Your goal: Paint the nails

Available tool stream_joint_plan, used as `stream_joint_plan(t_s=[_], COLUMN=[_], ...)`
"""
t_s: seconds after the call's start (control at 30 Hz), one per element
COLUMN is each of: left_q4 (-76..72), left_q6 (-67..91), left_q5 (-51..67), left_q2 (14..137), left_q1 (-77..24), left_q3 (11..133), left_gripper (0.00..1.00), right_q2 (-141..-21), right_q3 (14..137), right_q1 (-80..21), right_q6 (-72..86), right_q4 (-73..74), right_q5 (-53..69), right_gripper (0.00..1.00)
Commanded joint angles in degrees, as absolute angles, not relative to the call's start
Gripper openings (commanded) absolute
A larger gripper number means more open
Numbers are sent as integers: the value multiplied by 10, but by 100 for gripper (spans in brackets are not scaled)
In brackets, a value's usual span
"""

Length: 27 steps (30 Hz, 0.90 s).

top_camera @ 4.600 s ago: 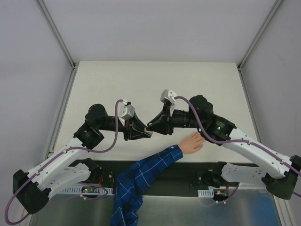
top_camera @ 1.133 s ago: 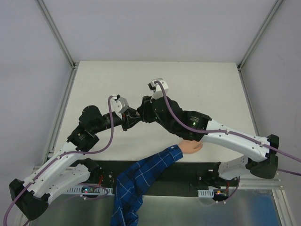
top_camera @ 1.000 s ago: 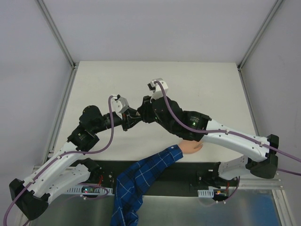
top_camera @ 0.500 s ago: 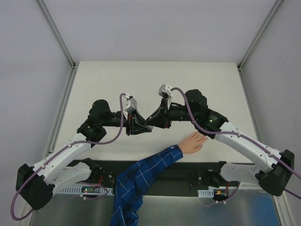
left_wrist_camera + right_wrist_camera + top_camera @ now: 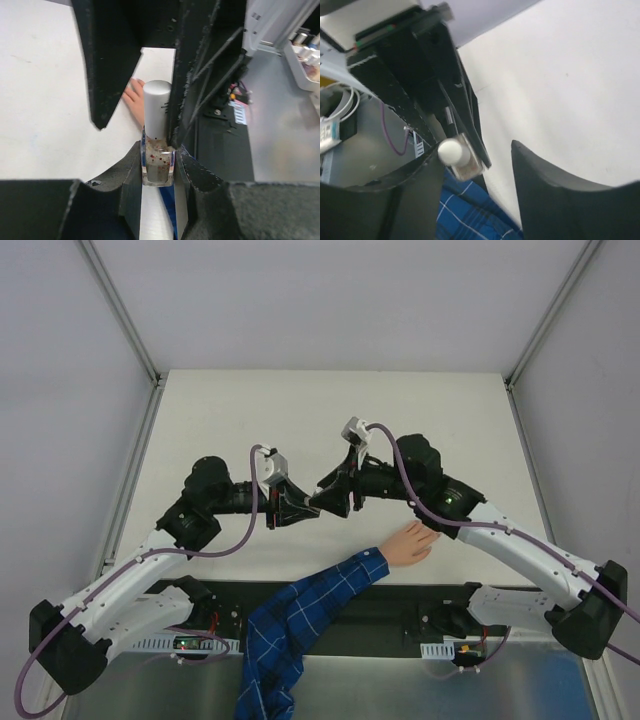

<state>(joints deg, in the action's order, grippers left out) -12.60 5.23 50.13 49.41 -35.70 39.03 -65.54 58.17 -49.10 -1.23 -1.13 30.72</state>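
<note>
— What is carrying everything here?

— A pale off-white table [image 5: 420, 410], matte, seen from above. A light metal frame rail [image 5: 130, 480] runs along its left side, and a black strip [image 5: 390, 605] borders its near edge.

— And what rests on it?

— A pale flesh-coloured hand [image 5: 410, 543], palm down, fingers toward the right. It lies nearer the bases than the right gripper [image 5: 322, 500] and off to that claw's right. Its blue plaid sleeve [image 5: 300, 625] trails back across the black strip.

— Can you see the nails?

— They are too small to tell apart from the skin.

— Anything around the left gripper [image 5: 300, 508]?

— Bare tabletop, the hand's fingers and the dark right gripper show beyond both claws.
</note>
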Motion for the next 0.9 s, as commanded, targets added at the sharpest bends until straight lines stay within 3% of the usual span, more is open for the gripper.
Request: stream_joint_plan(t_s=[0.0,0.1,0.37,0.87], left_q4=[-142,-141,-130,-128], left_q6=[15,15,21,31], left_q5=[421,389,361,347], left_q2=[467,461,462,465], left_q1=[-362,-362,-362,-362], left_q3=[412,410,414,415], left_gripper=[0,0,0,0], right_q2=[-619,-604,-618,-744], right_q3=[619,640,708,816], right_q1=[-519,-566,-652,-696], right_q6=[54,67,108,129], right_q4=[56,103,174,207], right_q5=[124,36,-201,-279], right_gripper=[62,73,73,47])
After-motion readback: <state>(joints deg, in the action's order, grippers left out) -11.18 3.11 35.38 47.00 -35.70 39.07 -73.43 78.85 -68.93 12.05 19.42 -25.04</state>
